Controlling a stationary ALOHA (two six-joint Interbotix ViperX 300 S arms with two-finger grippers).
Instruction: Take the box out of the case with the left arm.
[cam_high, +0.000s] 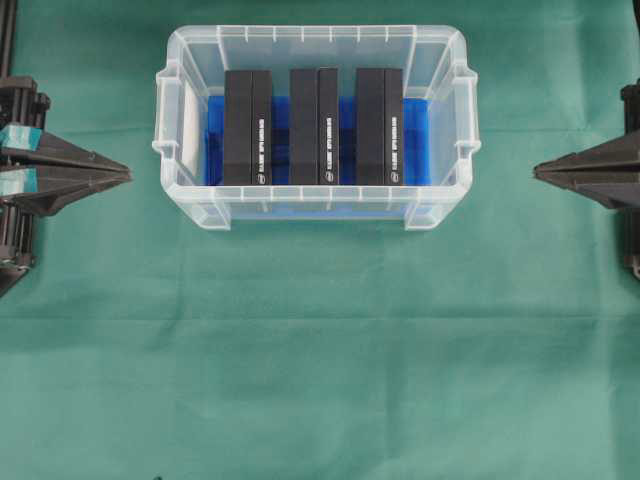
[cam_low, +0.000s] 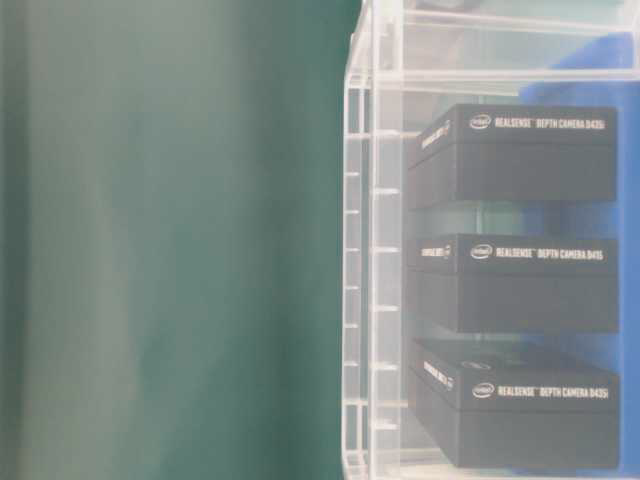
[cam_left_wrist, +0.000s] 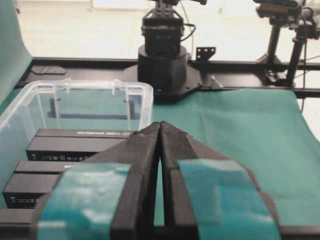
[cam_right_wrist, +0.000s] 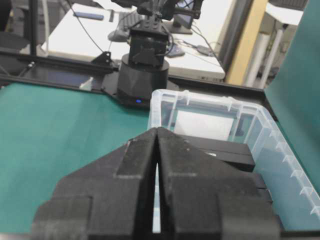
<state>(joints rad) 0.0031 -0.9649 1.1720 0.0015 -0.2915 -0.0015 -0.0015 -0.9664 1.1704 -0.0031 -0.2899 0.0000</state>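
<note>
Boxes (cam_high: 248, 127), three black ones on edge, sit in the case (cam_high: 316, 211) near the far edge of my bench (cam_high: 320, 380).

I see matching dark cartons with white lettering down their spines, standing side by side on the blue sheet (cam_high: 417, 130) with gaps between them; the case is a clear rimmed tub. My left hand (cam_high: 128, 176), teal tape on its fingers, waits by the left edge with its tips pressed together, clear of the tub. My right hand (cam_high: 536, 170) mirrors it at the right edge, also closed and empty. Green cloth covers the bench; the wrist views show black rails and the opposite arm's base (cam_left_wrist: 162, 60).
</note>
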